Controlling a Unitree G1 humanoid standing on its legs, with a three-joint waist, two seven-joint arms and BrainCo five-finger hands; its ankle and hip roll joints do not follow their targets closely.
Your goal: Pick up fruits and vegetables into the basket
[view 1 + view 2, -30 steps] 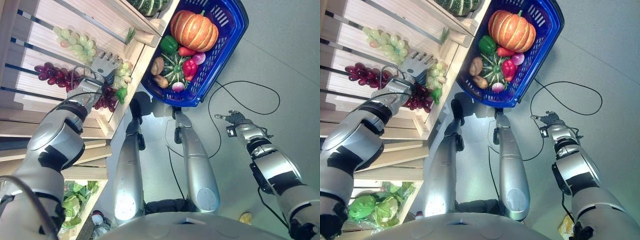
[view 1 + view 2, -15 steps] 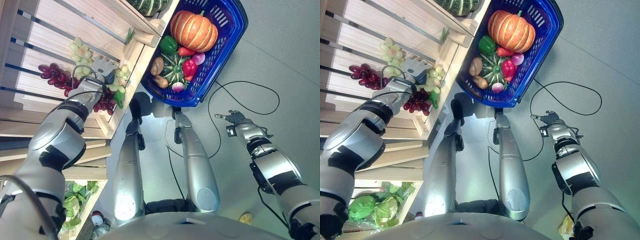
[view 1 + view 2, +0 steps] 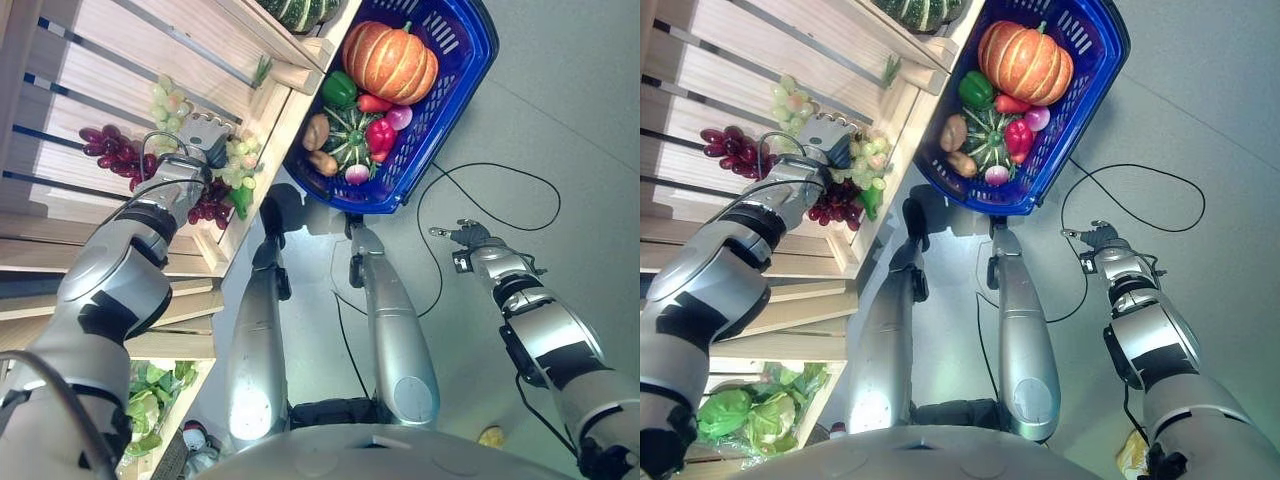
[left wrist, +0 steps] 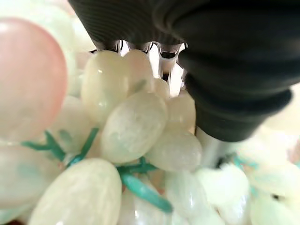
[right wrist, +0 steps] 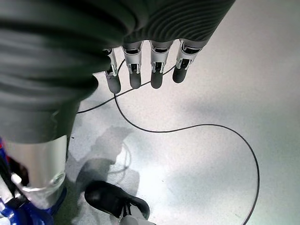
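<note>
Pale green grapes (image 4: 133,133) fill the left wrist view, left hand (image 3: 205,135) curled around them at the wooden shelf's (image 3: 110,40) edge, right hand (image 5: 140,70) relaxed, straight-fingered above floor.

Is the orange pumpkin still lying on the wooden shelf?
No, the orange pumpkin lies inside the blue basket on the floor, beside other vegetables, apart from the wooden shelf.
</note>
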